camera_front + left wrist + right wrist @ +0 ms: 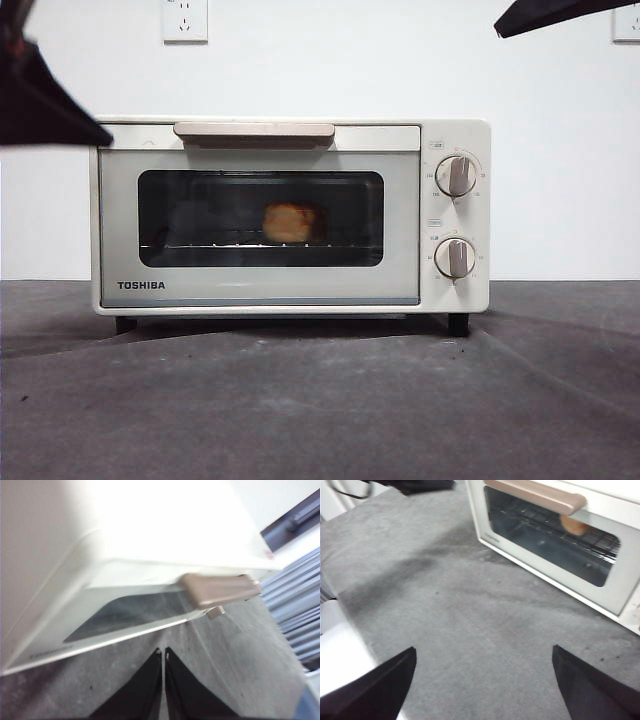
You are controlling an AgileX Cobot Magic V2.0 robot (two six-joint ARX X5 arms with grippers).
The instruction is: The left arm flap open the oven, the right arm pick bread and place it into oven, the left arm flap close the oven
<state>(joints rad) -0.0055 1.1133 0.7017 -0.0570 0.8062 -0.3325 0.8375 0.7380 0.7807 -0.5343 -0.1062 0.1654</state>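
The bread (289, 222) you are tracking sits on the wire rack behind the shut door of the TOSHIBA toaster oven (270, 290), your left gripper (163, 652) pressed together just off its beige handle (220, 590), your right gripper (482, 660) spread wide, well back at the upper right.

You have the oven (290, 215) standing toward the far edge of the surface (320, 410), with the bread (290, 222) inside it on the rack (220, 243).
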